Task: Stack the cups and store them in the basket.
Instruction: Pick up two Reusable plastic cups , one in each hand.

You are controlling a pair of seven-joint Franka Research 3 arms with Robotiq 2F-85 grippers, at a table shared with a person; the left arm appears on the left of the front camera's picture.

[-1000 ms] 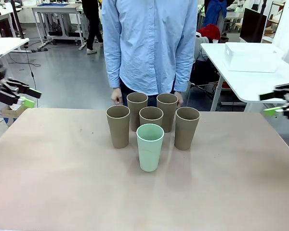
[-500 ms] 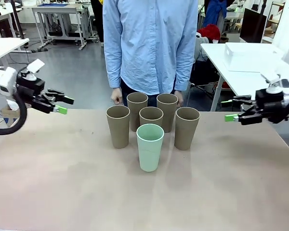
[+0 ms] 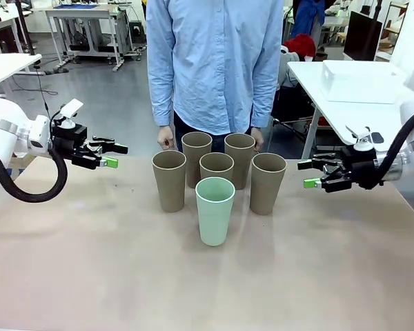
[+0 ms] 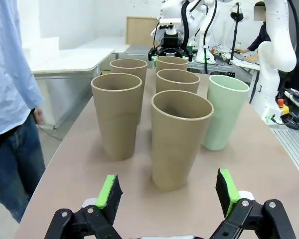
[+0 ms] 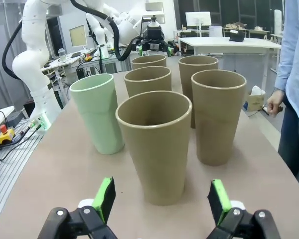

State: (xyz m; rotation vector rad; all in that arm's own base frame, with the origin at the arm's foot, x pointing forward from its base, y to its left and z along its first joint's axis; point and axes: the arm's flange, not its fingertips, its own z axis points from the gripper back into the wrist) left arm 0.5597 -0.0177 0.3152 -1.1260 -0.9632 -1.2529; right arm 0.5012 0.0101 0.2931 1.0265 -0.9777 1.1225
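Grey workshop floor and white tables stretch behind a beige, matte bench (image 3: 83,262) where six tall, handleless cups stand upright in a tight cluster near its far edge, in front of a person (image 3: 214,62) in a light-blue shirt. Five tan-brown cups (image 3: 169,181) sit at the back and sides, and one pale mint-green cup (image 3: 214,210) stands at the front, on the robot's side, just beside them. All six are tapered, narrower at the base, with dull, smooth walls and thin rounded rims.

At the bench's left side the left claw (image 3: 117,155) hangs above the surface with its jaws spread wide. It grips nothing and points towards the cluster. Opposite it, the right claw (image 3: 305,174) is just as wide open and empty, well apart from the nearest cup. Both have black fingers faced with bright green pads (image 4: 109,191).

Beyond the bench, on a separate white table (image 3: 345,117) at the far right, sits the basket (image 3: 362,81), a white rectangular plastic bin with smooth solid walls.
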